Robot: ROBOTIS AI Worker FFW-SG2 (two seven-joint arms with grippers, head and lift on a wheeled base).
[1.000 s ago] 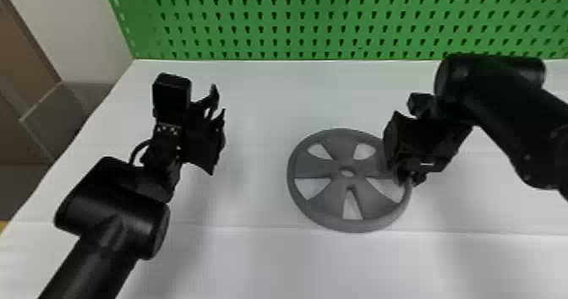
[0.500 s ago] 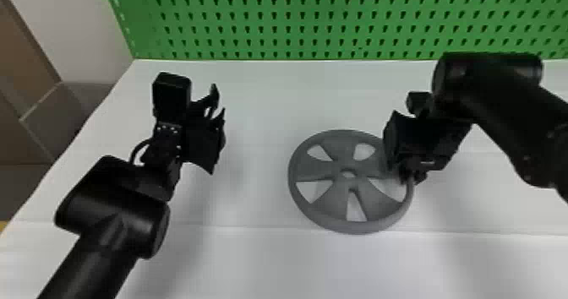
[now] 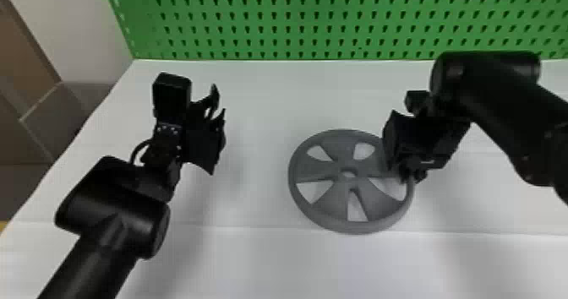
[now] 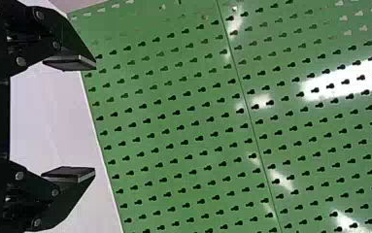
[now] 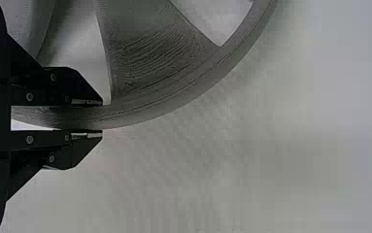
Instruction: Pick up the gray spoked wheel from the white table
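- One gray spoked wheel (image 3: 338, 178), round, on the right half of the white table (image 3: 253, 264) as we look out from the head, lying flat or very nearly so.
- One right gripper (image 5: 102, 118), at the wheel's right side, drawn narrow with the rim (image 3: 350, 227) between its two fingers: one on the inner side, one on the outer. We take it as gripped.
- One left gripper (image 4: 95, 117), parked over the table's left part, fingers spread wide, holding nothing.
- One green pegboard (image 3: 321, 28), along the table's far edge.
- Done, by our reckoning: right arm brought to the wheel, rim taken.
- Left to do: the lift itself. We see no clear gap between wheel and table, though we cannot rule out a slight one.
- Direction: broad face up, toward the head; the axle line through the hub (image 3: 344, 182) we judge to run roughly upright.
- Long axis: none, the outline being a circle. We count five broad spokes (image 3: 331, 203), one pointing to the right gripper, one roughly the opposite way, one toward the pegboard, two toward the near side.
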